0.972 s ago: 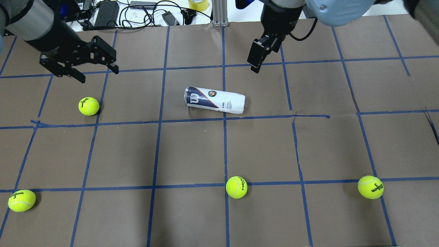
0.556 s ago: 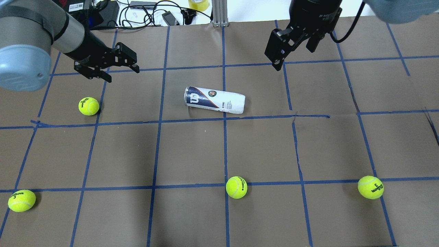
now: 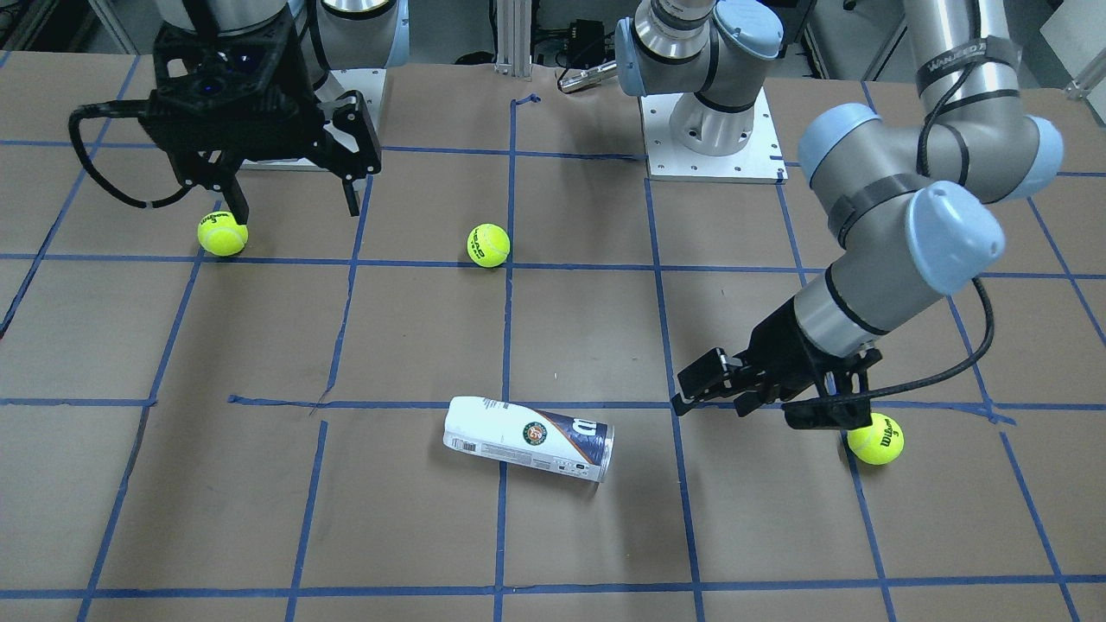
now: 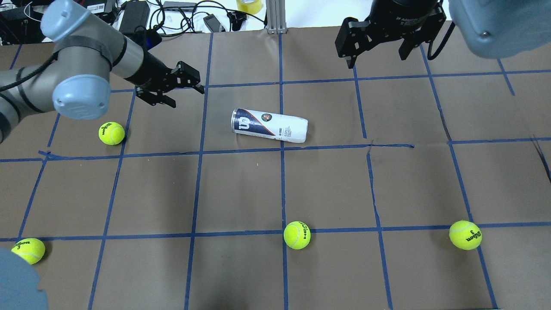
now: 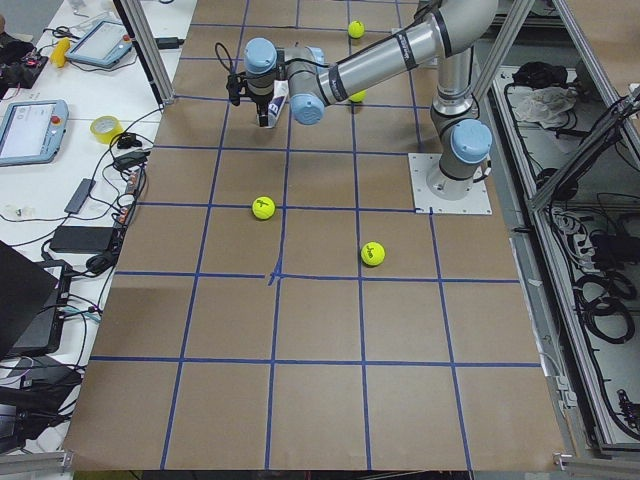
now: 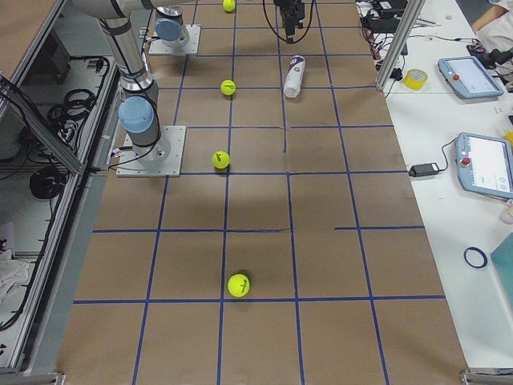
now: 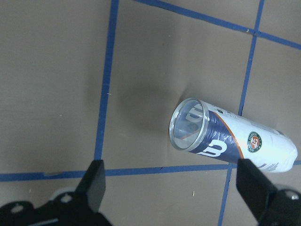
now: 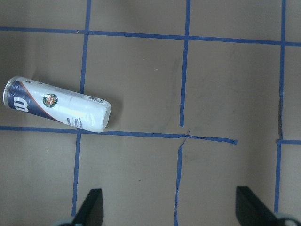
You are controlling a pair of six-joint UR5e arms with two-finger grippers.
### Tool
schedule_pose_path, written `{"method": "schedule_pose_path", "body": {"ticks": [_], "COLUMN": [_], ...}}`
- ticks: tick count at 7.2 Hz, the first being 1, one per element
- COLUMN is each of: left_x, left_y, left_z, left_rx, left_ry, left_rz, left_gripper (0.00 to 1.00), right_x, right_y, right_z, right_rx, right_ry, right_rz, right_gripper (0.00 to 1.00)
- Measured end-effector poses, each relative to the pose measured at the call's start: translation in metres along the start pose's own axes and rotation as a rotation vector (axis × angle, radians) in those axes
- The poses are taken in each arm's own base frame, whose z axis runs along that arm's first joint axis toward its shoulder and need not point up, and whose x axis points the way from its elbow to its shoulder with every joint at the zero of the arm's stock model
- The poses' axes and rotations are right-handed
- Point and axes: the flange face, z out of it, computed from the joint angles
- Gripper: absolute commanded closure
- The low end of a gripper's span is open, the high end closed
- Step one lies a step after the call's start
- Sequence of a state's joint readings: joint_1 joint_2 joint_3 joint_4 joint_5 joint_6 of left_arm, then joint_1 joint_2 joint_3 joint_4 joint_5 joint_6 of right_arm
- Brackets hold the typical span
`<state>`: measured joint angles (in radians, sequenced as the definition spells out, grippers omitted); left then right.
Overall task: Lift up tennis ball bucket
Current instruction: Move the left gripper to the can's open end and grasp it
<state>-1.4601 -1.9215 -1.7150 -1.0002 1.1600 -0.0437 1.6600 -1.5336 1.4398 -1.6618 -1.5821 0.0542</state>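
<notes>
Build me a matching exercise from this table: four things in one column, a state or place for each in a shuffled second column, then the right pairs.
Things:
1. tennis ball bucket
2. left gripper
3. right gripper
4. rightmost tennis ball

States or places:
A. open, tilted toward the bucket's navy end
B. yellow-green, on the robot's side of the table
C. lying on its side, touched by nothing
D. open, held high, facing straight down

Pairs: 1-C, 2-A, 3-D, 4-B.
</notes>
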Motion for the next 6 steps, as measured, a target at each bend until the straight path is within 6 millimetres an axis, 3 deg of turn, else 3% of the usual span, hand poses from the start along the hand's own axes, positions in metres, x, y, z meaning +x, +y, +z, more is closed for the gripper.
{"method": "schedule_pose_path", "body": {"ticks": [1,3,6], "left_x": [0.006,0.012,0.030], "left_y": [-0.001,0.000,0.005], "left_z": [0.026,0.064,0.096], "left_rx": [-0.021,-0.058,-0.077], "left_ry": [0.003,0.006,0.045], "left_rz": [0.015,0.044,0.076], "left_gripper": [0.00,0.00,0.00], "right_x": [0.017,0.028,0.030], "right_y": [-0.004,0.001,0.013], "right_z": [0.001,0.000,-0.004], "right_rx": [0.000,0.001,0.003], "right_ry": [0.001,0.006,0.007], "right_rz": [0.047,0.070,0.067], "right_gripper": [0.00,0.00,0.00]}}
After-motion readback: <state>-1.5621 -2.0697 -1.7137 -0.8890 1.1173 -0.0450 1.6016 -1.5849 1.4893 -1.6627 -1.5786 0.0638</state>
